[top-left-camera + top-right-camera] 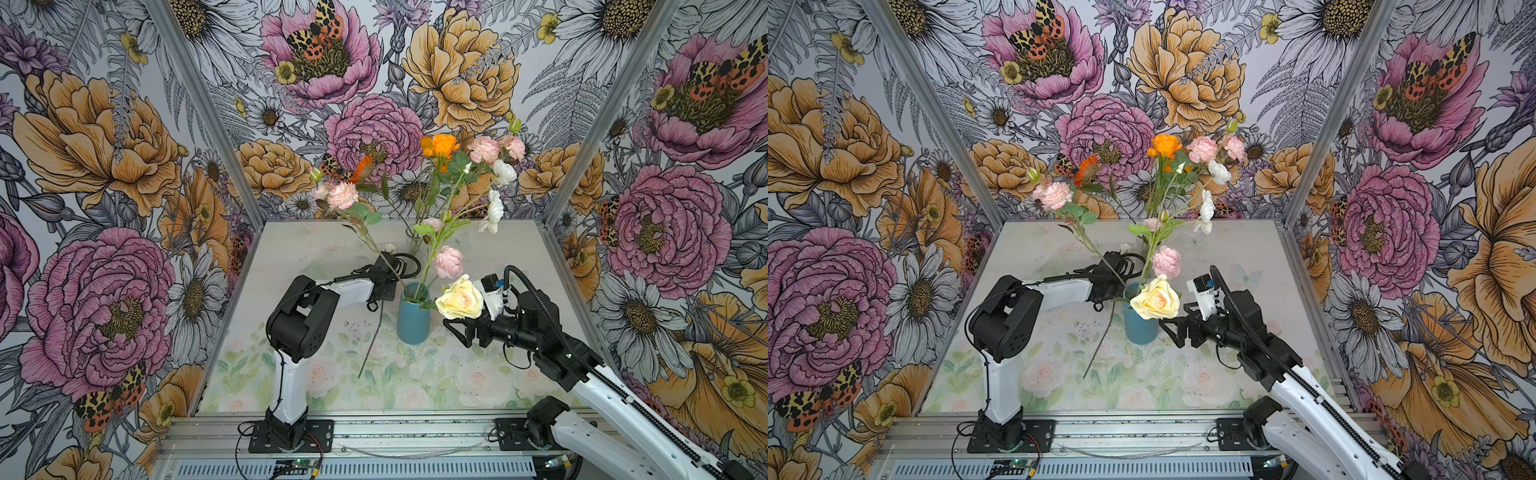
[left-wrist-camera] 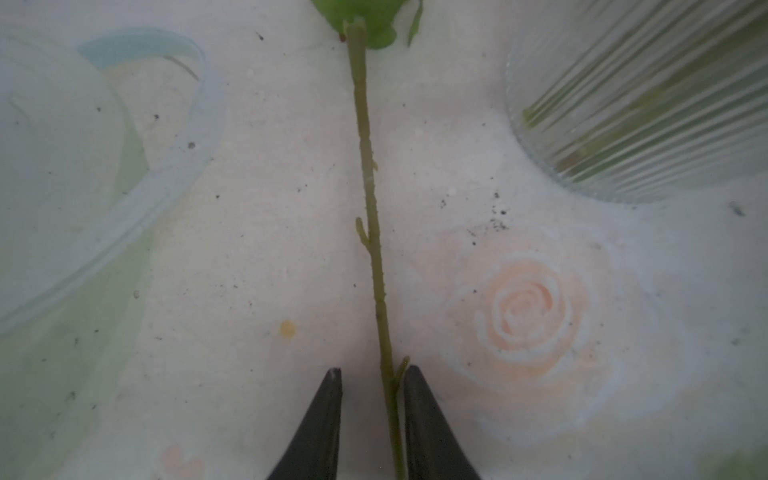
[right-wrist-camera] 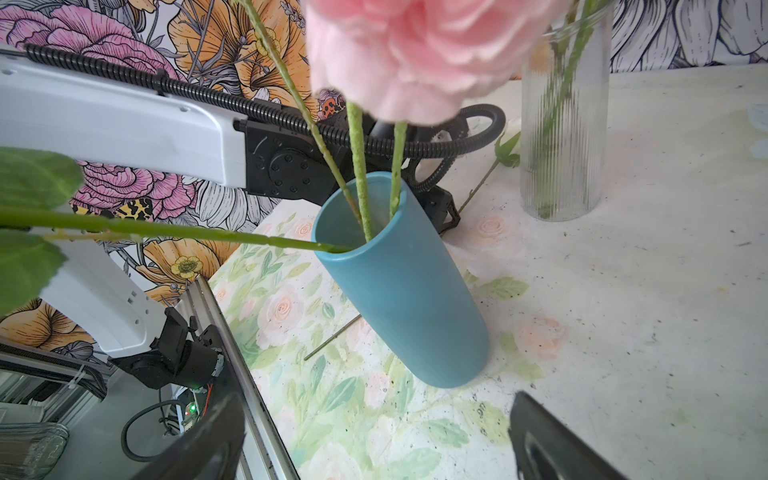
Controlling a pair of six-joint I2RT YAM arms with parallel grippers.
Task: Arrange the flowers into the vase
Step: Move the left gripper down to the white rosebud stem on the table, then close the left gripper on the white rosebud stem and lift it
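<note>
Flowers [image 1: 457,164] rise over the middle of the table [image 1: 519,257], split between two holders, and one loose stalk lies below. At the back a glass vase [image 3: 563,166] holds the tall ones with orange, pale pink and white heads. In front of it, mid-table, stands the blue vase [image 1: 412,320], upright. Several green stalks lean out of its mouth, among them a cream rose [image 1: 460,298] that droops over the rim toward the right arm, and a pink bloom [image 1: 449,262] above it.

Just left of the blue vase one more stalk [image 2: 372,232] lies flat, with its whitish head [image 1: 342,195] toward the back and its cut end low near the table's front. The left gripper [image 2: 372,370] straddles it. The jaws are narrowed but not clenched: one finger touches the stalk and a gap shows at the other.

The right gripper [image 1: 459,332] sits just beside the blue vase under the cream rose, spread wide and holding nothing.
</note>
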